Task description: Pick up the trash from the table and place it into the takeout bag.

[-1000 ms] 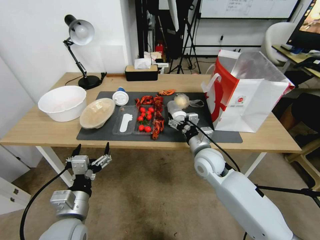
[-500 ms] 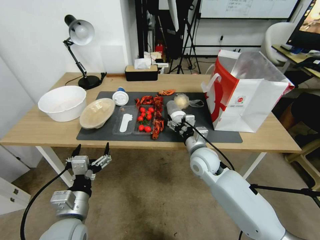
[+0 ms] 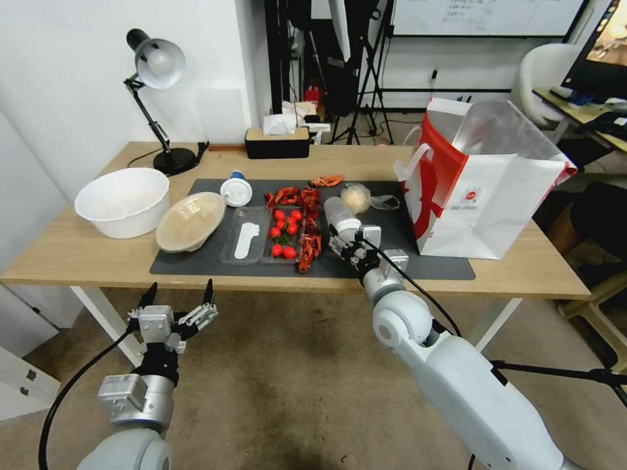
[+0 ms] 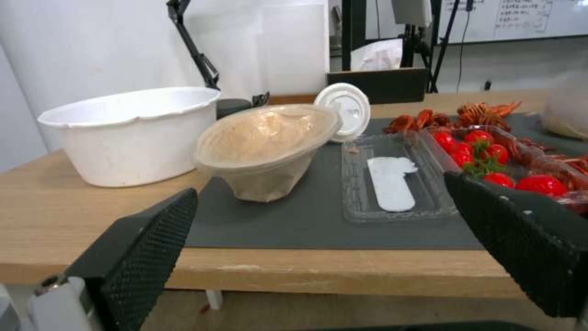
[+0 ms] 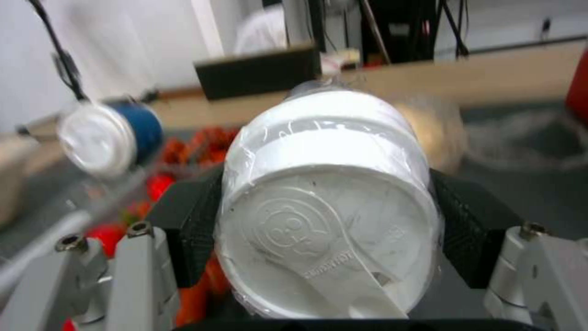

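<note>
Right gripper (image 3: 345,239) clamped on cup (image 3: 339,214). Left gripper (image 3: 177,307) apart, idle. Bag (image 3: 486,196) waits; other trash left on table (image 3: 78,251).

**Setting: office or lab room**

A whiteboard (image 3: 486,16) was mounted on the far wall. Tripod stands (image 3: 366,72) were stored behind the table (image 3: 78,251). A monitor (image 3: 604,49), a white chair (image 3: 545,75) and a desk lamp (image 3: 153,65) were recorded.
</note>
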Robot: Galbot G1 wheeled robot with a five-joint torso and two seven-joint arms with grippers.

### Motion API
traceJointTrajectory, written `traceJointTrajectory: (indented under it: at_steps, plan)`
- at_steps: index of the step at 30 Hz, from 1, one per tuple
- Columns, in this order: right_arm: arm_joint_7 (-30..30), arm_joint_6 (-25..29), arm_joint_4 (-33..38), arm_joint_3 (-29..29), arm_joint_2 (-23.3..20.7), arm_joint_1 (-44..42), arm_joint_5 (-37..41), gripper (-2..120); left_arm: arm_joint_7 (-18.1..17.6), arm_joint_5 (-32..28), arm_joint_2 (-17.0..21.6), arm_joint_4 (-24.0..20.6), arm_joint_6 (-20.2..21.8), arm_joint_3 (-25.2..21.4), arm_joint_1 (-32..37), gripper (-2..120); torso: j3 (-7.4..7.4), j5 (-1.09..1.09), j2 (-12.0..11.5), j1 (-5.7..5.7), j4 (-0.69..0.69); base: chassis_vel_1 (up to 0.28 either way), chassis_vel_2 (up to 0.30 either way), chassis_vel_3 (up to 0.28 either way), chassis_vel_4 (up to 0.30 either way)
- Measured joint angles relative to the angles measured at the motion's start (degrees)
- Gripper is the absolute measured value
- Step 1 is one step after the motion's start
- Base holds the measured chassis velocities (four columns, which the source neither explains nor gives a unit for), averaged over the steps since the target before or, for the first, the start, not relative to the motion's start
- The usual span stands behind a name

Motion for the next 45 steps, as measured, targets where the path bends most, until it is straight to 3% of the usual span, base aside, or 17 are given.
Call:
traceJointTrajectory:
  at_steps: [7, 12, 17, 25, 36, 45]
  plan:
    - [-6.83, 3.87, 8.31, 6.21, -2.93, 1.22, 3.1, 70, -0.04, 0.87, -0.19, 0.02, -0.4, 0.1, 0.12, 100, 0.0, 0.0, 0.0, 0.0, 0.0, 0.0, 0.0, 0.0, 0.0]
    - [-7.73, 4.12, 12.24, 11.52, -5.08, 3.51, 5.81, 70, -0.04, 1.07, -0.21, 0.0, -0.47, 0.16, 0.2, 100, 0.0, 0.0, 0.0, 0.0, 0.0, 0.0, 0.0, 0.0, 0.0]
    - [-4.97, 2.39, 14.52, 17.04, -8.94, 7.46, 8.88, 70, -0.04, 1.3, -0.31, -0.09, -0.48, 0.3, 0.23, 100, 0.0, -0.02, 0.0, 0.0, 0.0, 0.0, 0.0, 0.0, 0.0]
    - [4.98, -6.88, 10.45, 25.51, -14.04, 10.95, 8.15, 70, 0.16, 1.85, -0.53, -0.16, -0.89, 0.75, 0.4, 100, 0.0, 0.0, 0.0, 0.0, -0.01, 0.0, 0.0, 0.0, 0.0]
    - [9.95, -12.52, 6.15, 26.08, -13.37, 8.66, 5.35, 70, 0.31, 2.47, -0.59, -0.22, -1.3, 0.9, 0.67, 100, 0.0, -0.01, -0.01, 0.0, 0.0, 0.0, 0.0, 0.0, 0.0]
    - [10.63, -13.15, 6.52, 25.92, -13.02, 9.29, 5.4, 99, 0.36, 2.58, -0.58, -0.3, -1.69, 0.79, 1.04, 100, 0.0, -0.02, -0.01, 0.0, 0.01, 0.0, 0.0, 0.0, 0.0]
